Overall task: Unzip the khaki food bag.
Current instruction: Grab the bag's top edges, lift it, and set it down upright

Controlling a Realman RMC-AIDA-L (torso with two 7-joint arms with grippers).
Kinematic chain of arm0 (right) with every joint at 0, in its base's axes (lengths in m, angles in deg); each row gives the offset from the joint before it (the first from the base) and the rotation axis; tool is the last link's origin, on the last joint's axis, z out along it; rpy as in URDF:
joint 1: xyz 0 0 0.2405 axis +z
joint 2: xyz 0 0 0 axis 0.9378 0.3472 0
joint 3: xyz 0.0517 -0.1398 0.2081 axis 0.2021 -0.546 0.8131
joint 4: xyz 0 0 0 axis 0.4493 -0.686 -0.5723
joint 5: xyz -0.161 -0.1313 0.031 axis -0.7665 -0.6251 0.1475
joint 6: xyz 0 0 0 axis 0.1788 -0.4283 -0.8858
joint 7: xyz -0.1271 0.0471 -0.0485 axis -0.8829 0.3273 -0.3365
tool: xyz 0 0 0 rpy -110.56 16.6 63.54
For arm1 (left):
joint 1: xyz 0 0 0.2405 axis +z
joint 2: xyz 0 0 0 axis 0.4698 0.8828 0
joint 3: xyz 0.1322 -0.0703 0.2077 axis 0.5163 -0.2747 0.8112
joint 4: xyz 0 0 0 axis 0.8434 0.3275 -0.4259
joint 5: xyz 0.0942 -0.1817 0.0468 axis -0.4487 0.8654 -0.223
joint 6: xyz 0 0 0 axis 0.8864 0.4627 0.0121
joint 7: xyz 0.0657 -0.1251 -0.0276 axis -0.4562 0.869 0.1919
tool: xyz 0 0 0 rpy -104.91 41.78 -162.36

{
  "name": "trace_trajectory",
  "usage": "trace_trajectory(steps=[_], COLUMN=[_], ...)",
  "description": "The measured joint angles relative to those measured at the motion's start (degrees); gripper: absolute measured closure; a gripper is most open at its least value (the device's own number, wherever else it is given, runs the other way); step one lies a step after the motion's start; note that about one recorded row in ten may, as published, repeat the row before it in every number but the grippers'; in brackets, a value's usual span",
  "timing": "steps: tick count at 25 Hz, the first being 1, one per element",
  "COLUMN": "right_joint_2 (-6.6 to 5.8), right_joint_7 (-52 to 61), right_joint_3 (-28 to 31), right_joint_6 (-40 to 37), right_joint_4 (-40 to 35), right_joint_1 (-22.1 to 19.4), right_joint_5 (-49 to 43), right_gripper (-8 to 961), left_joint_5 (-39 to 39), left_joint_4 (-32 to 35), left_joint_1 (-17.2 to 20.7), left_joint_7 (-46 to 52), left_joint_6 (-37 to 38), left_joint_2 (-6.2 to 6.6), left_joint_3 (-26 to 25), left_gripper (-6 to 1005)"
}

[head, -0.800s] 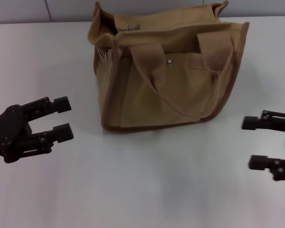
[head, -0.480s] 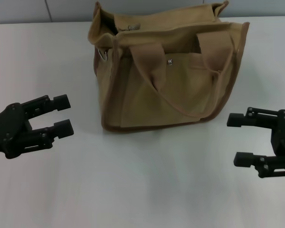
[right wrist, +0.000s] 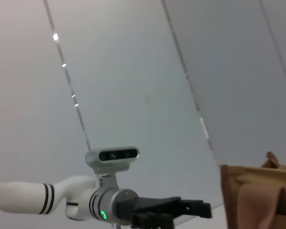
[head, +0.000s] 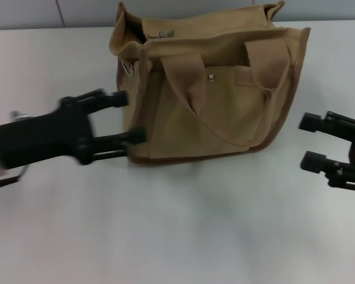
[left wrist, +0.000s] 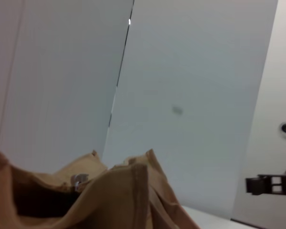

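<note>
Currently: khaki food bag (head: 207,89) directly ahead of spread left gripper (head: 129,117), fingertips at its side; right gripper (head: 310,142) spread, apart from it.

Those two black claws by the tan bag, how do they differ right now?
The left gripper has its fingertips right at the khaki food bag's left end; the right gripper sits apart from the bag's right side, over bare table. The left looks larger and reaches farther in; the right shows only partly at the view's edge. Both are black, open and point toward the bag.
</note>
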Motion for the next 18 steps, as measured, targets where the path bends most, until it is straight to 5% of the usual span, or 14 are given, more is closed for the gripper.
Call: trace_trajectory(steps=[9,14,18], right_joint_2=[-0.15,-0.11,-0.21], right_joint_7=[-0.34,-0.41,-0.45], right_joint_3=[1.11,1.06,1.17], right_joint_6=[1.44,1.8,1.54], right_joint_4=[0.55,0.58,0.58], right_joint_1=[-1.57,-2.27,-3.11], right_joint_5=[-0.3,-0.41,-0.42], right_gripper=[164,164,164], left_joint_5=[12.41,15.25,15.18], left_joint_4=[0.33,0.47,1.11], left_joint_1=[-0.97,-0.5,2.13], left_joint_7=[-3.83,-5.61,-5.28], left_joint_6=[-21.67,-24.25,-22.11], left_joint_2=[-0.13,-0.01,0.66], left_joint_3=[19.73,22.19,20.6], left_gripper=[195,202,353])
